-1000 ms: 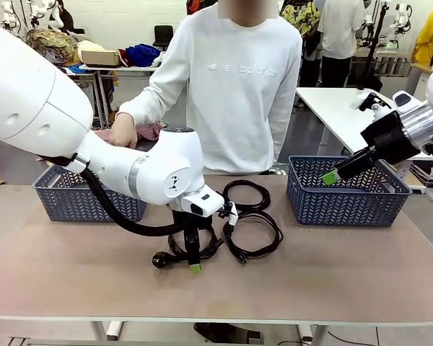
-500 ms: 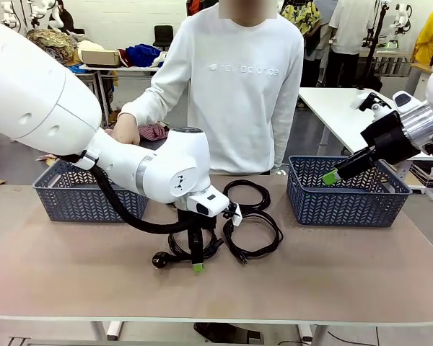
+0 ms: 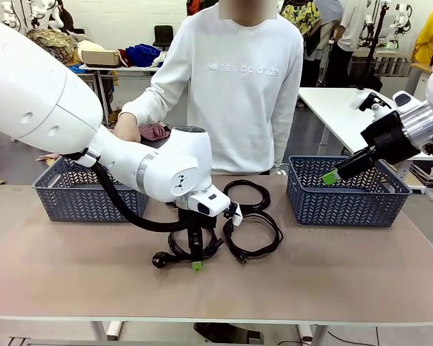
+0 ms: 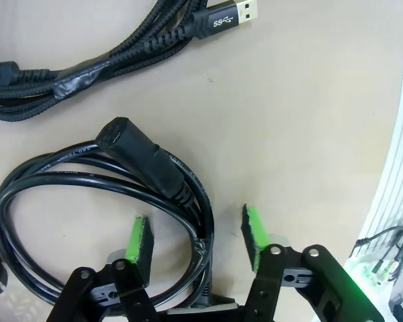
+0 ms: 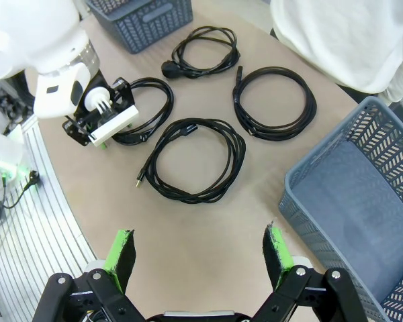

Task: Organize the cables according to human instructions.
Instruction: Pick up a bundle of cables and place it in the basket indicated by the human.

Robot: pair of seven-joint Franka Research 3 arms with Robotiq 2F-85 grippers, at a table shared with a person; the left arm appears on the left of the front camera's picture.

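Cables (image 5: 237, 153), four black coils, are lying on the table (image 3: 361, 277) between two grey baskets (image 3: 346, 205). Left gripper (image 4: 196, 228) is straddling the six o'clock coil (image 4: 141, 153), jaws partly open, clasping nothing, probably touching down. Right gripper (image 5: 198, 251) is hovering spread and empty at three o'clock. Next: closing squarely on that cord

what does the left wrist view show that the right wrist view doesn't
Left wrist view adds close detail: the left gripper with open pads astride a coil, beside its ribbed black plug, plus a gold-tipped USB plug. Right wrist view adds the layout: two further coils on the table, two baskets, the person's white top and the open right gripper. Both show the coil at the left gripper, the USB cable and the table.
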